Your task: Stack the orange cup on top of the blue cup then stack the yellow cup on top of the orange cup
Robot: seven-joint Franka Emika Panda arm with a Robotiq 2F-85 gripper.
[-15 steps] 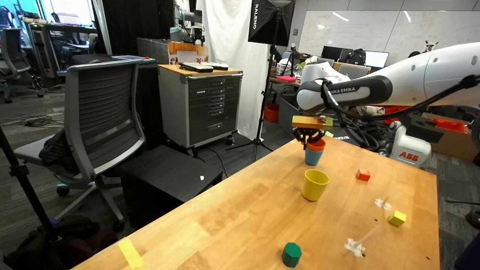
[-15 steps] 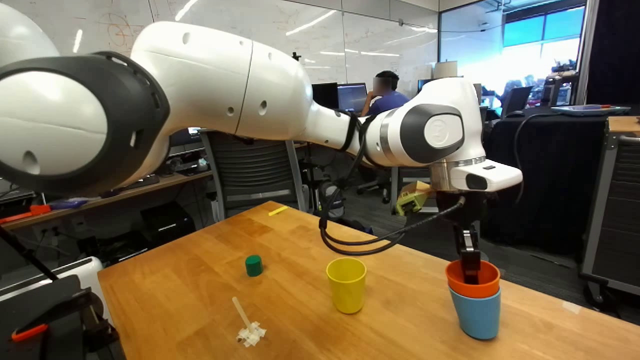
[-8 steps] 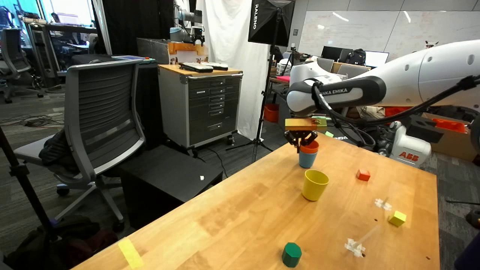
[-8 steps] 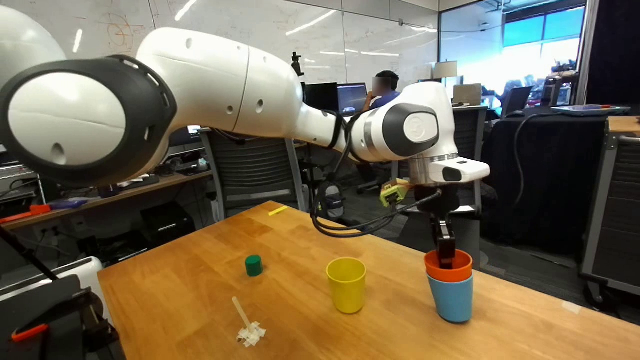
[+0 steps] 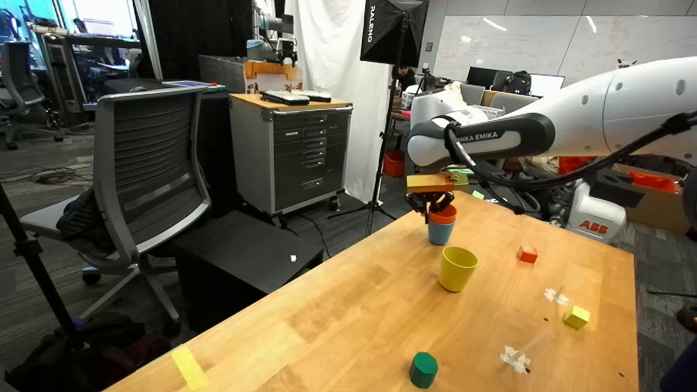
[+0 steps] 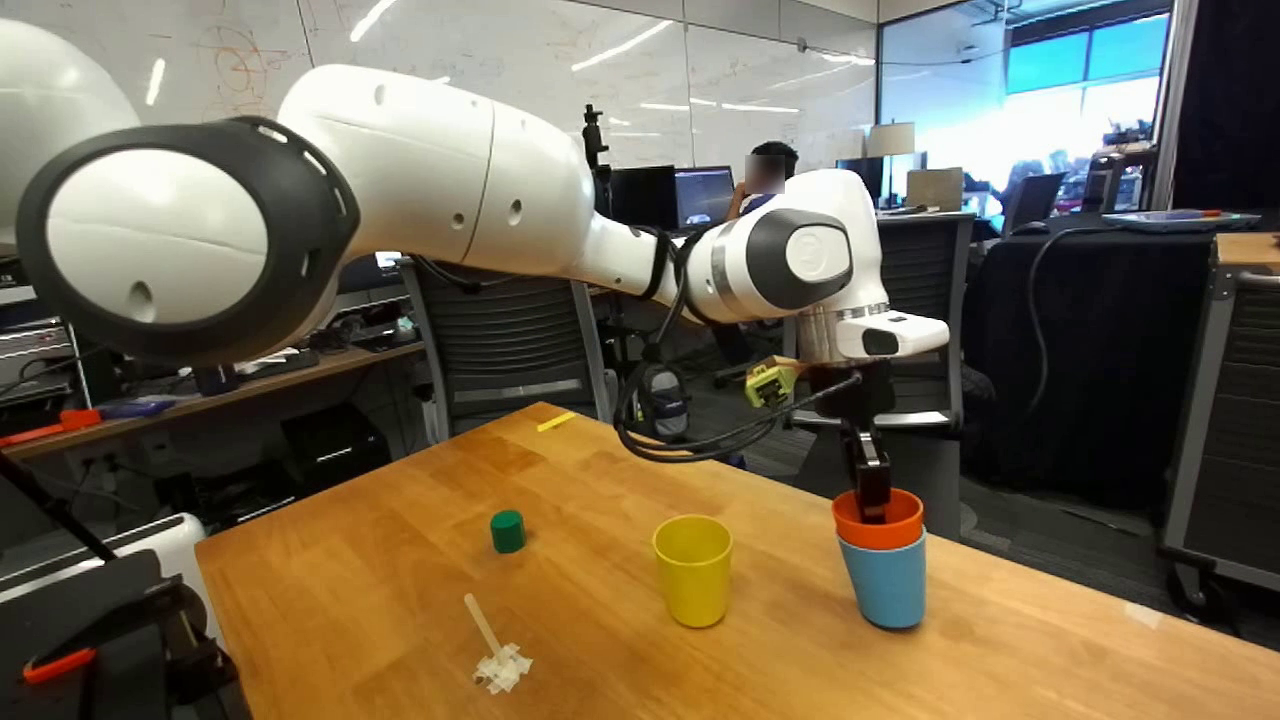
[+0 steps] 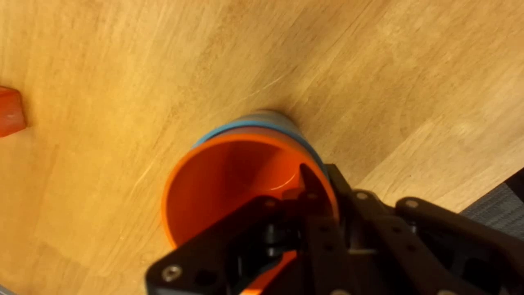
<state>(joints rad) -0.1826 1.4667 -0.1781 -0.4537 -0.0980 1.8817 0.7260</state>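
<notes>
Clamped, with the jaws drawn narrow, on the wall of the orange cup (image 6: 885, 538), nested partway in the blue cup (image 6: 886, 588) and showing as an orange band above the blue rim. Reaching down inside the orange mouth on one side and outside it on the other, clear in the wrist view; too crowded there to tell whether also pinching the blue rim. As a pair, toward the far corner of the desk (image 5: 348, 310) in an exterior view; hard to tell whether touching the wood. Apart from the pair, upright and to its left in an exterior view, the yellow cup (image 6: 695, 588); farther left, the green cylinder (image 6: 508, 532). To the right in an exterior view, the red block (image 5: 527, 253) and, nearer, the yellow block (image 5: 576, 317).
</notes>
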